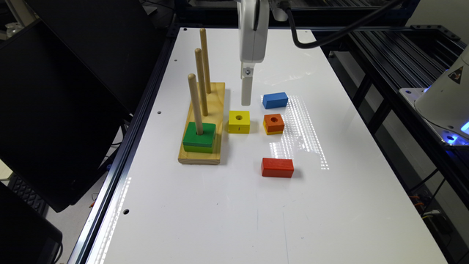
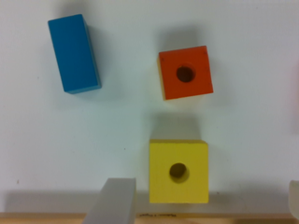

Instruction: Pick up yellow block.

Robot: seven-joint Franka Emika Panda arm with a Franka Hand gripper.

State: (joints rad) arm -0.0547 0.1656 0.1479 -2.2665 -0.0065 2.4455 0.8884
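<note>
Gripper (image 2: pixel 201 203) hovers above the yellow block (image 2: pixel 178 171), fingers spread wide, and it should centre over the block's hole before dropping straight down.

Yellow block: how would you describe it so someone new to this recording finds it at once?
Start at the wooden peg board on the white table, toward the exterior view's left. The yellow block sits just beside that board, between it and the orange holed block. It is square with a round centre hole and yellow all over, whereas the orange one only has a thin yellow layer underneath.
</note>
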